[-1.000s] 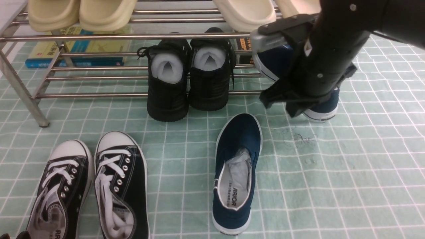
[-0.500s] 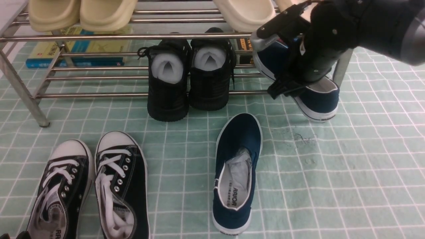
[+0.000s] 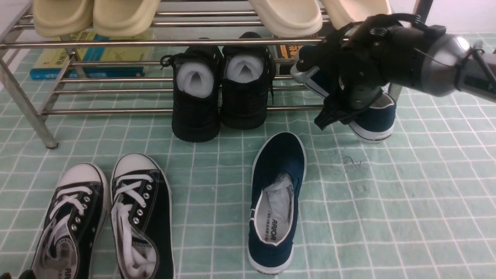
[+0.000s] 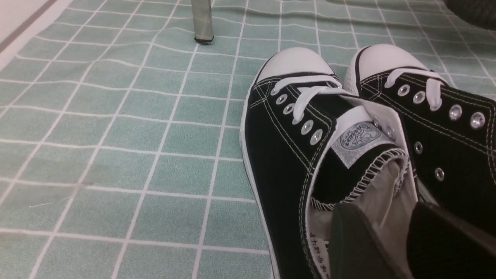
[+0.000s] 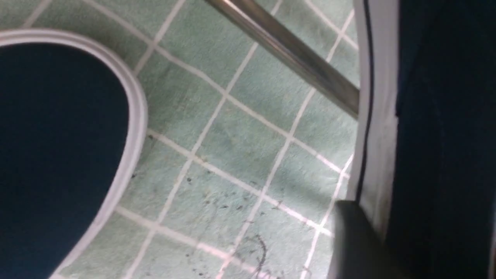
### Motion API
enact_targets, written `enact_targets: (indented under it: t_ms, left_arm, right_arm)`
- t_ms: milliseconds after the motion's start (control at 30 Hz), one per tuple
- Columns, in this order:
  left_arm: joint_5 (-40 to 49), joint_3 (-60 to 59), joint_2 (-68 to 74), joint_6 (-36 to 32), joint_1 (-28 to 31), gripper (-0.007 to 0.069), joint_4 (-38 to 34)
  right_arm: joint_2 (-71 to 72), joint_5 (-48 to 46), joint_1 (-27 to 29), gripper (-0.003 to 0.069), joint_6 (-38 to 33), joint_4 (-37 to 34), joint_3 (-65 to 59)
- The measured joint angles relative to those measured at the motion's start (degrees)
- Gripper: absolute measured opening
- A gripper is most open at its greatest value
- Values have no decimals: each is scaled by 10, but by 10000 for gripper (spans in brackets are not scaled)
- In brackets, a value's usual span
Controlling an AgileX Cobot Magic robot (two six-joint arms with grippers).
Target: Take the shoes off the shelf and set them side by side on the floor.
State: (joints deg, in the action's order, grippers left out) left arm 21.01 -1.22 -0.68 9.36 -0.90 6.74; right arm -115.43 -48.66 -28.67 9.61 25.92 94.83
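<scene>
Lying flat on the gridded floor (image 3: 387,193), apart from the right pincer (image 3: 334,115): one navy slip-on (image 3: 279,162). Leaning off the shelf (image 3: 116,111) at the pincer: its mate (image 3: 375,118).

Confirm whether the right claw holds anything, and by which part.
Cannot tell for sure. Right claw sits at the navy shoe at the right end of the shelf, one finger against its white sole edge; a closed grip isn't visible.

The right arm (image 3: 426,66) comes in from the right edge and reaches toward the far right, wrist bent downward. The right gripper (image 3: 329,116) points down and left; one finger (image 5: 354,240) shows, the other is hidden. The left gripper (image 4: 381,221) sits low at the near left, fingers parted.
</scene>
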Motion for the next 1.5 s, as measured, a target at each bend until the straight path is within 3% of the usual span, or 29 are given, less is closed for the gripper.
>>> enact_targets:
  t_ms: [67,100,133,200,467,667,833,1067,1500]
  left_arm:
    - [0,0,0,0,0,239,0]
    - [0,0,0,0,0,239,0]
    - [0,0,0,0,0,239,0]
    - [0,0,0,0,0,239,0]
    - [0,0,0,0,0,239,1]
    - [0,0,0,0,0,239,2]
    - [0,0,0,0,0,239,2]
    - [0,0,0,0,0,239,2]
    - [0,0,0,0,0,239,2]
  right_arm:
    - [1,-3,0,129,-1,-7,0]
    - [1,-4,0,117,-1,-8,0]
    - [4,-9,-1,29,-3,-28,0]
    - [9,-23,-2,13,-10,-46,0]
    - [98,-176,-16,13,-30,-189,-1]
    - [171,-233,-17,13,-43,-277,-3]
    - [224,-227,-17,13,-43,-310,-47]
    - [291,-220,-17,15,-9,-371,-208]
    - [270,-45,-37,16,107,-373,-270]
